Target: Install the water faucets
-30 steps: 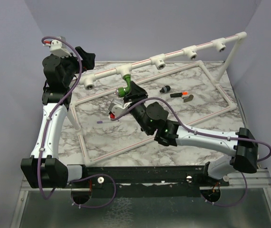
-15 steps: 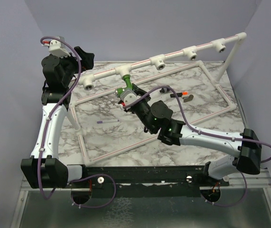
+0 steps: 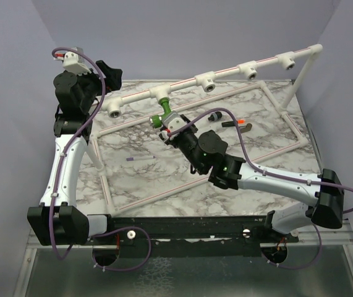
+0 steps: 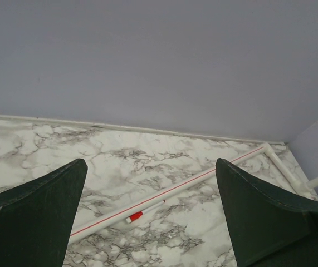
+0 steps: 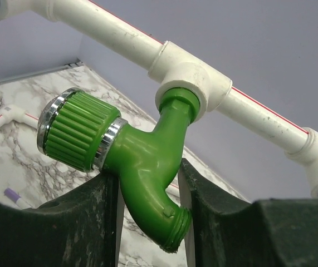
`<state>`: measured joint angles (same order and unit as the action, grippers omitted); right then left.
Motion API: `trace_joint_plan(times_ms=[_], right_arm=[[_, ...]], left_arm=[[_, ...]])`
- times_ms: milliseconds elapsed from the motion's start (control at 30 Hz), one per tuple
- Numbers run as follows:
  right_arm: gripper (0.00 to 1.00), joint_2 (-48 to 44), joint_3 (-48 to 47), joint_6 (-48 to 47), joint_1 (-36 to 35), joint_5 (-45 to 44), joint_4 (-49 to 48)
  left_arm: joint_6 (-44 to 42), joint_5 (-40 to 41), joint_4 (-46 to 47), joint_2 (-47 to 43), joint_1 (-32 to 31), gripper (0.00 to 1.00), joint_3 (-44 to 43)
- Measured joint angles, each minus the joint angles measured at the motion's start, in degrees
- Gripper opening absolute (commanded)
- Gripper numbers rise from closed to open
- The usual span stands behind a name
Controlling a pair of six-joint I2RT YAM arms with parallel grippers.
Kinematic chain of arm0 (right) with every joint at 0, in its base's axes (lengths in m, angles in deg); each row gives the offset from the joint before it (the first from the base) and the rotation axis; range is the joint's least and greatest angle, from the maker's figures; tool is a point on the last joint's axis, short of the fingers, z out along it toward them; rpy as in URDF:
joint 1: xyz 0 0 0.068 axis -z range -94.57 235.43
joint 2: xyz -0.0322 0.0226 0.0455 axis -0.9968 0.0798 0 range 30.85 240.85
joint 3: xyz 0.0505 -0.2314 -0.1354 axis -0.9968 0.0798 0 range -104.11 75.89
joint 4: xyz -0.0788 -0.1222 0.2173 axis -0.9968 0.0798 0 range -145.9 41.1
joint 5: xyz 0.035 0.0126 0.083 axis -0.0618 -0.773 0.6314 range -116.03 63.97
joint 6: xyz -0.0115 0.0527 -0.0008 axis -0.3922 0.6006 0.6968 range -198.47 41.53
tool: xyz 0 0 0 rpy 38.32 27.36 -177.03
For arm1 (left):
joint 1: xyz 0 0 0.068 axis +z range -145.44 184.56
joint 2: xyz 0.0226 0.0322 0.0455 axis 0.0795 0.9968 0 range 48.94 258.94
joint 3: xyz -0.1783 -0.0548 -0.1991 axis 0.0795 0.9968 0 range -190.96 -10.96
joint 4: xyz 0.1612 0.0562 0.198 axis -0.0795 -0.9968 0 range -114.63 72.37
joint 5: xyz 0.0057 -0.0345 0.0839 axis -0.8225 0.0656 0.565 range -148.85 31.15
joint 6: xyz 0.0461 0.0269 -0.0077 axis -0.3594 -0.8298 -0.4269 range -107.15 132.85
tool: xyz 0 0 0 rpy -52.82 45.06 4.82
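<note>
Green faucet (image 5: 147, 161) at a T-socket (image 5: 187, 78), far table (image 3: 269, 142) edge
Right gripper (image 5: 145, 181) clamps its body so the neck enters the socket — likely for twisting home; left gripper (image 4: 150, 169) gapes wide, empty, far-left corner.

Left arm (image 3: 63, 167) and right arm (image 3: 269, 180) share one build: white link shells joined by black joint housings (image 3: 59, 224). A purple cable (image 3: 104, 83) runs externally in loose loops along each arm. The right arm carries a green indicator light (image 3: 225, 166). Pincer fingers (image 4: 30, 217) are matte, dark, scuffed wedges.
</note>
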<state>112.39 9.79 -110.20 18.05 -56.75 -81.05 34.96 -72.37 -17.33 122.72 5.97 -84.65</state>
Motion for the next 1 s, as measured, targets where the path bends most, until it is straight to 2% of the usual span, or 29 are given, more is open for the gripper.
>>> trace_joint_plan(times_ms=[433,733,1000], right_arm=[[0.78,-2.95,-3.15,-4.00,-0.33,0.28,8.96],[0.88,-7.13,-6.56,-5.88,-1.20,2.38,18.14],[0.90,-15.45,-6.01,-2.51,-1.27,3.37,28.33]], left_arm=[[0.00,-0.02,0.17,0.07,-0.26,0.99,0.00],[-0.02,-0.02,0.24,0.11,-0.42,0.99,0.00],[-0.11,0.00,0.22,-0.11,-0.66,0.99,0.00]])
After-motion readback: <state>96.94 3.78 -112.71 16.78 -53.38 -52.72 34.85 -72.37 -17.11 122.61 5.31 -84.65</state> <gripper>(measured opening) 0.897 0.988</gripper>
